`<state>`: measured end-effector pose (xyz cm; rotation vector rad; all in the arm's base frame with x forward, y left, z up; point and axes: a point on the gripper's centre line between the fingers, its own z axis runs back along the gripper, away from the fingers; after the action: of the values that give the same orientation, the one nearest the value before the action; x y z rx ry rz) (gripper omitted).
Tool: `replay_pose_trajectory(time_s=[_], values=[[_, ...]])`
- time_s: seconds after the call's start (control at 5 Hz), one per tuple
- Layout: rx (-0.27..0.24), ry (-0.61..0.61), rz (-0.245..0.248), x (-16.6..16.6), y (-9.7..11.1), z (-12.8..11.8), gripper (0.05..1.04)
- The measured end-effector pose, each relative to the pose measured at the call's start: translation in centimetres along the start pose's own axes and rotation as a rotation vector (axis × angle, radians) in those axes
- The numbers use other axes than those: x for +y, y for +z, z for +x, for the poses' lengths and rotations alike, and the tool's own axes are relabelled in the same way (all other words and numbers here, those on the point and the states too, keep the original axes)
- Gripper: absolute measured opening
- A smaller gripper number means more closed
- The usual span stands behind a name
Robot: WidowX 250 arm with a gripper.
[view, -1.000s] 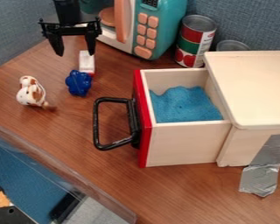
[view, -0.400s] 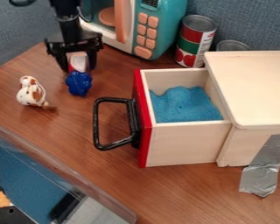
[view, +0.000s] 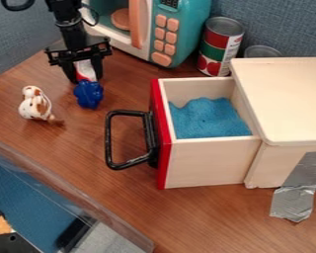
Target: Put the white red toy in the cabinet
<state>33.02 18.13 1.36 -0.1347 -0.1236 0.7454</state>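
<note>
- At the upper left of the table [view: 131, 202], one black gripper [view: 85, 71], its two fingers closed, as I judge it, on the white red toy [view: 84, 66]; they stand one to each side, a hold fit for lifting it straight up.
- Beside the toy, nearer the camera, one blue figure [view: 89, 94]; whether the two touch I cannot tell. I want height before going sideways, lest I knock it.
- One wooden cabinet [view: 289, 101], right side, its drawer [view: 210, 160] pulled out, presumably so that I can lower the toy in from above.
- One black handle [view: 109, 141] on the drawer's red front [view: 161, 143], pointing toward my side of the work; a low crossing might catch it.
- Blue material [view: 207, 118] in the drawer, rumpled; perhaps a soft bed for whatever lands there.
- Grey tape [view: 299, 185] from cabinet to table, probably to stop the cabinet sliding.
- One brown-spotted white toy [view: 35, 105], left, well apart from my grasp; no part of this job.
- The task's piece, appearance: small, blocky, seemingly smooth; white at its upper part, bright red lower down, slightly tilted. Its sides are partly hidden by the fingers, its lower end by the blue figure; full outline uncertain.
</note>
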Motion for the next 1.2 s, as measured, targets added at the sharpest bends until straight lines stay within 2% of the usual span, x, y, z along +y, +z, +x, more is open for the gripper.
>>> replay_pose_trajectory(time_s=[0.2, 0.4, 0.6, 0.8, 1.0, 1.2], values=[[-0.005, -0.062, -0.070, -1.4, 4.3, -1.0, 0.641], [0.023, -0.124, -0.117, -3.0, 8.9, -2.9, 0.641], [0.046, -0.219, -0.133, -5.3, 11.7, -5.4, 0.641], [0.081, -0.312, -0.140, -8.2, 12.9, -9.0, 0.641], [0.110, -0.365, -0.137, -11.0, 12.6, -11.8, 0.641], [0.118, -0.400, -0.132, -13.3, 11.9, -13.6, 0.641]])
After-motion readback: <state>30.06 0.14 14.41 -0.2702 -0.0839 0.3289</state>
